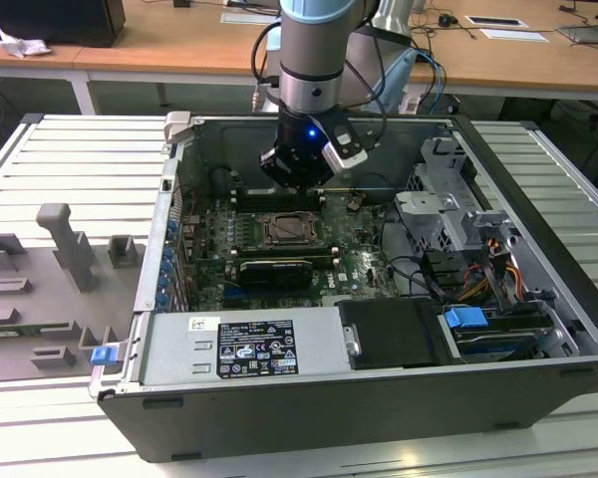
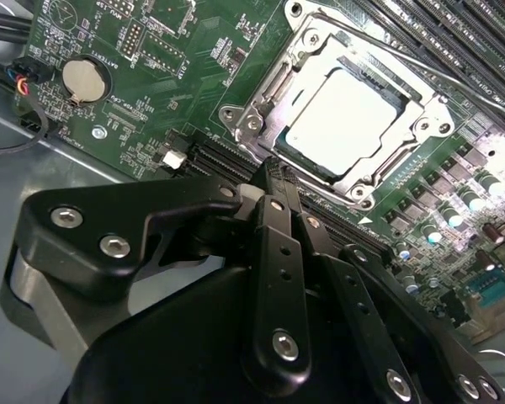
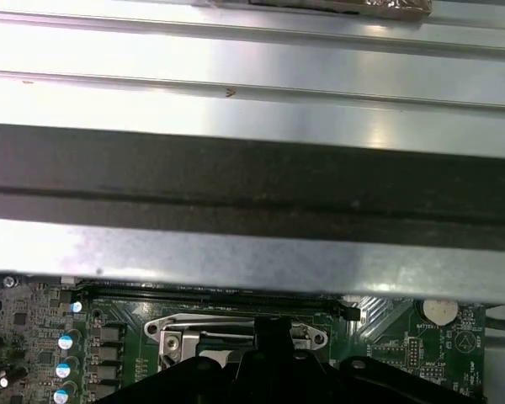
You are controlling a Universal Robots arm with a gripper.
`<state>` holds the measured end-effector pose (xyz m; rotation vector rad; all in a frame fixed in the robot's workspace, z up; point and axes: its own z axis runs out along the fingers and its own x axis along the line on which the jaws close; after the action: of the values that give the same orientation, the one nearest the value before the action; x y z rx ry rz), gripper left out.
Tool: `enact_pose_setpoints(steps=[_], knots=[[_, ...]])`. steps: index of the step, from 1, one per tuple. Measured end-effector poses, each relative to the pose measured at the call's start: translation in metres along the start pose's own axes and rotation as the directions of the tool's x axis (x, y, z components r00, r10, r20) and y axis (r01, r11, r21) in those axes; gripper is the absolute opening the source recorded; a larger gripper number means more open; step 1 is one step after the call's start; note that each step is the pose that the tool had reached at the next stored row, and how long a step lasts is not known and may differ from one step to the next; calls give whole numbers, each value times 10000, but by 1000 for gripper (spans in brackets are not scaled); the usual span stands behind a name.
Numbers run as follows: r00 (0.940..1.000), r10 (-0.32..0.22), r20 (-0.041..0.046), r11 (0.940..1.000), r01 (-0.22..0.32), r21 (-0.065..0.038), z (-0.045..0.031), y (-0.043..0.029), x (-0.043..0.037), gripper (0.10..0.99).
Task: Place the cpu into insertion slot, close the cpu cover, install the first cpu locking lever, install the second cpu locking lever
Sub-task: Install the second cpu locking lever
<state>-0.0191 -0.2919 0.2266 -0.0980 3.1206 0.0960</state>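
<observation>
The single arm is hanging inside the open computer case point(image 1: 538, 299), which is sitting on a slatted worktop point(image 1: 70, 159). In the exterior view the gripper point(image 1: 297, 177) is hovering at upper centre, just above the far edge of the green circuit board point(image 1: 354, 249), with nothing visibly carried.

The socket point(image 1: 287, 230) is lying below the gripper in that frame, toward the near side of the case and close to directly under the arm. In the second wrist view the chip point(image 2: 347, 115), a bright square face, is already sitting in the socket at upper right, and the cover frame point(image 2: 408, 151) is lying down flat around it, its window showing the chip. The black fingers point(image 2: 279, 252) are rising from the lower half of that frame toward the socket's near corner, apart from it; they are looking drawn close together, with nothing between them. A thin metal lever point(image 2: 379, 46) is running along the socket's upper edge, its long axis slanting down to the right; whether it is latched I cannot tell.

Counted: one chip, one socket, one cover, one gripper, and one lever clearly visible.
</observation>
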Motion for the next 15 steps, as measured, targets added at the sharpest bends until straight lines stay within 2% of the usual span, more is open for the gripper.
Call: enact_pose_setpoints(steps=[5, 15], knots=[[10000, -1, 0, 10000, 1, 0, -5, -14, 1, 106], [10000, 0, 1, 10000, 0, 1, -10, -101, 6, 106]])
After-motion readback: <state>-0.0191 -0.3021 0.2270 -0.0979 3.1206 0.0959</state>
